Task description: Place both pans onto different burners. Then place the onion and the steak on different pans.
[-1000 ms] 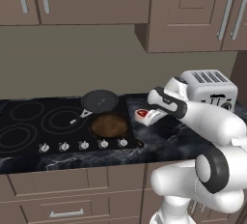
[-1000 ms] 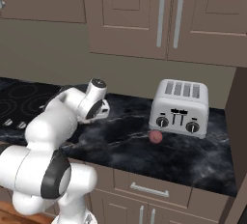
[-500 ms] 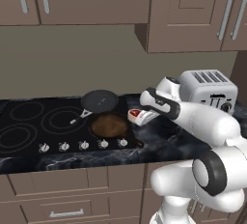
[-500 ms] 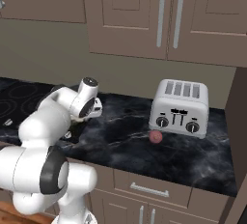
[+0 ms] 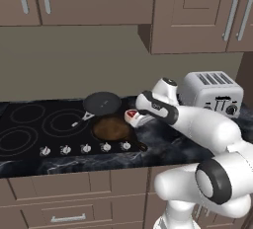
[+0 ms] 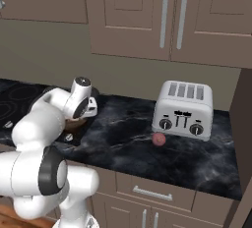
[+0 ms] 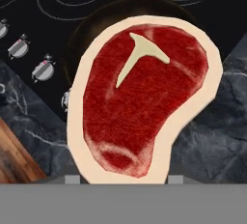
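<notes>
Holding the steak [image 7: 140, 97], hand [image 5: 134, 118] beside brown pan [image 5: 109, 128].

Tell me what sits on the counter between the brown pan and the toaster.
In the right base view, only the onion lies on the dark counter between the brown pan and the toaster, just before the toaster.

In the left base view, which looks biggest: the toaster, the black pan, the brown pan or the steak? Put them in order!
1. Toaster, biggest.
2. Black pan and brown pan: they look about alike, so I won't rank them.
3. Steak, smallest, held at the tool just right of the brown pan.
</notes>
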You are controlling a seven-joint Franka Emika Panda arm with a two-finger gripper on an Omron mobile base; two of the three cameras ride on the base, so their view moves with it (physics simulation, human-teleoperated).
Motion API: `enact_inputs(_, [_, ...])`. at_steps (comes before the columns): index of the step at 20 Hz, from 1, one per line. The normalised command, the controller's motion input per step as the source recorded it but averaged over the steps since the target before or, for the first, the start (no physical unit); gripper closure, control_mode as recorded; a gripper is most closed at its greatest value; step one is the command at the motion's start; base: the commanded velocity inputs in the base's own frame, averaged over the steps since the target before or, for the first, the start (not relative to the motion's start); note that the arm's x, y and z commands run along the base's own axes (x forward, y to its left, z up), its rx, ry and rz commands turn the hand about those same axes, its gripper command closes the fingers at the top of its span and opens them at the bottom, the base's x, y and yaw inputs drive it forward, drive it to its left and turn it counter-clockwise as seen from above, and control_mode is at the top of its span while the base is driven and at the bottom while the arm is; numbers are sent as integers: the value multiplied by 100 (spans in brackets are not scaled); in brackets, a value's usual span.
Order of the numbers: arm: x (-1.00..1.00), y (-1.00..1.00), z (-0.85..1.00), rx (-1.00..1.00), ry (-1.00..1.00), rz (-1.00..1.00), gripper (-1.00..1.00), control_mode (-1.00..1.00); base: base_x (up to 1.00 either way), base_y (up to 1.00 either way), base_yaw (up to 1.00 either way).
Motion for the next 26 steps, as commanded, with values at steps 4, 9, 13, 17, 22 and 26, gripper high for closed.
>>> enact_inputs(4, [25,38,-2,0,0,-2,100,-100,0,0,0])
enact_inputs(9, [22,38,-12,0,0,-3,100,-100,0,0,0])
enact_inputs(13, [1,30,-33,-1,0,-3,100,-100,0,0,0])
enact_inputs(17, [0,15,-30,-1,0,-6,100,-100,0,0,0])
enact_inputs(22, [7,6,-12,0,0,-8,100,-100,0,0,0])
enact_inputs(26, [10,10,-5,0,0,-8,100,-100,0,0,0])
